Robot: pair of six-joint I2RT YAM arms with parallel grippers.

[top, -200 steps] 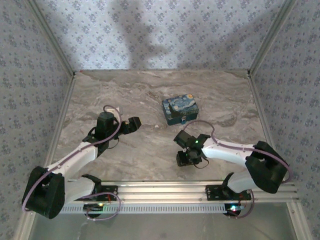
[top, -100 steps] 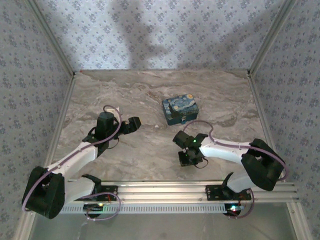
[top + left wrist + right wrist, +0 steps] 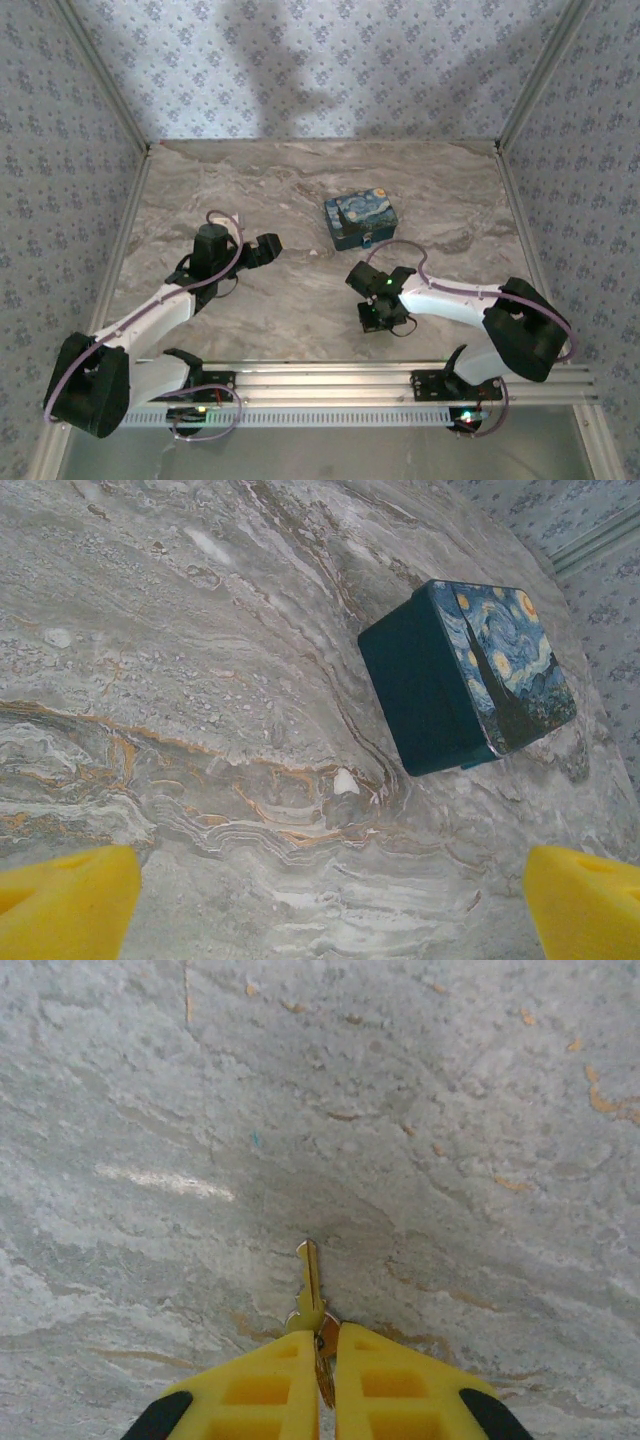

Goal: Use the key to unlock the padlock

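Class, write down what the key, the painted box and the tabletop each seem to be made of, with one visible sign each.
The key: metal, probably brass; yellowish shine, thin blade.
The painted box: possibly tin or card; smooth printed lid, rounded corners; unclear which.
The tabletop: marble look, grey with brown veins; real stone or printed laminate, cannot tell.

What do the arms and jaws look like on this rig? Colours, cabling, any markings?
Both the left arm and right arm have white link shells with black joint housings and a lilac cable looped along each. A green light glows on the right arm. The jaws are yellow moulded plastic; the right pair shows rectangular recesses and black bases. No lettering legible.
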